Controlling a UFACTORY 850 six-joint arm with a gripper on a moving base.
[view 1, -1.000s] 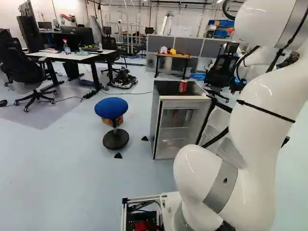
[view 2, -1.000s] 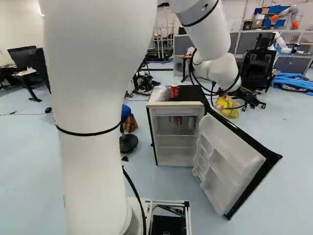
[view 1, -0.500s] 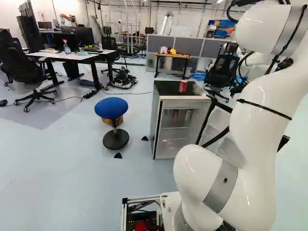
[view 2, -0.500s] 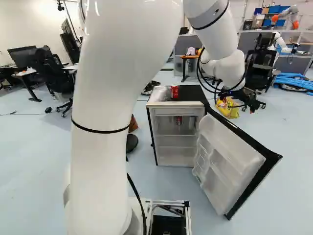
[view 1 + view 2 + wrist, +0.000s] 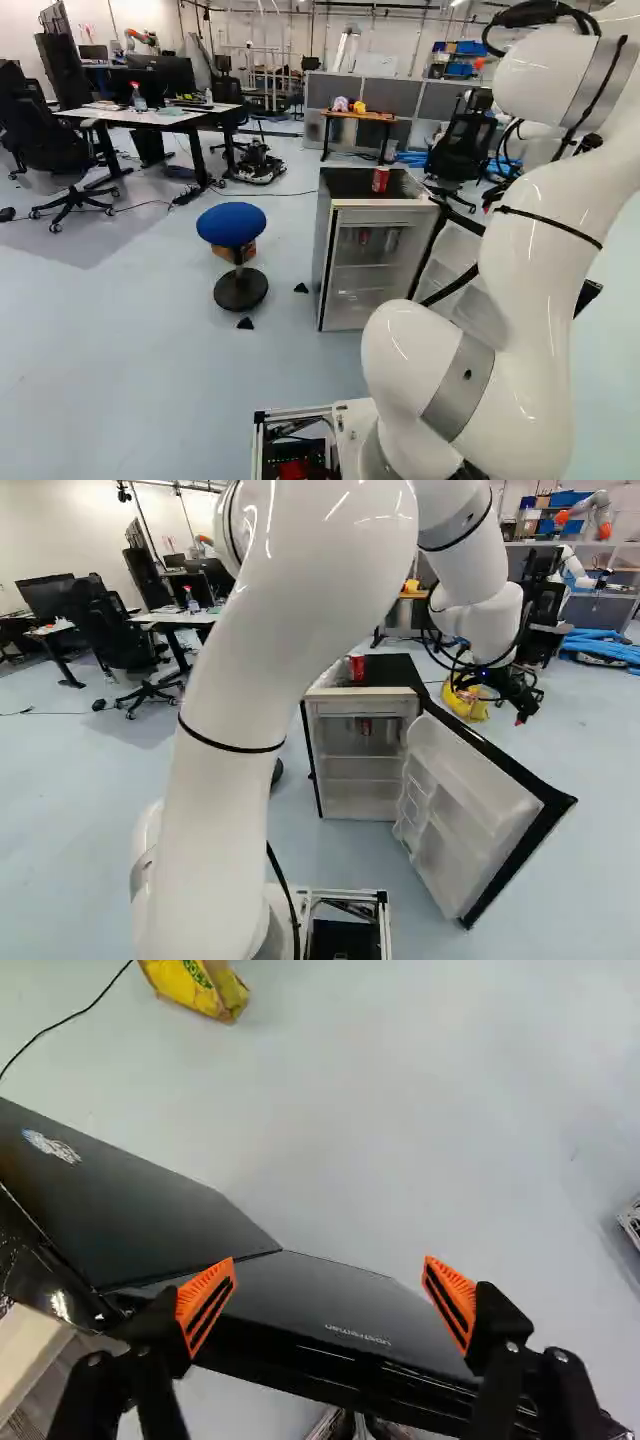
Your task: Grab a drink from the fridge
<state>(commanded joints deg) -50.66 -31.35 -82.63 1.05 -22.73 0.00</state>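
My gripper (image 5: 522, 702) hangs beyond the open fridge door in the right base view. In the wrist view the gripper (image 5: 328, 1298) is open, nothing between its orange pads, with the dark outer face of the door (image 5: 310, 1305) below. The fridge (image 5: 327, 262) stands right of the middle of the left base view; its door (image 5: 475, 815) is swung wide open in the right base view. A red can (image 5: 357, 667) rests on the fridge top. Inside, on the upper level, are another red can (image 5: 366, 726) and a silvery one (image 5: 391, 239).
A blue stool (image 5: 231, 224) stands beside the fridge in the left base view. A yellow bag (image 5: 197, 984) lies on the floor behind the door. Farther back are an office chair (image 5: 463, 148), desks (image 5: 150, 115) and, at the right base view's top right, another robot (image 5: 597, 510).
The arm has swung rightward in the right base view, carrying the gripper farther right and slightly lower, past the yellow bag. The base, fridge, door and cans have not moved.
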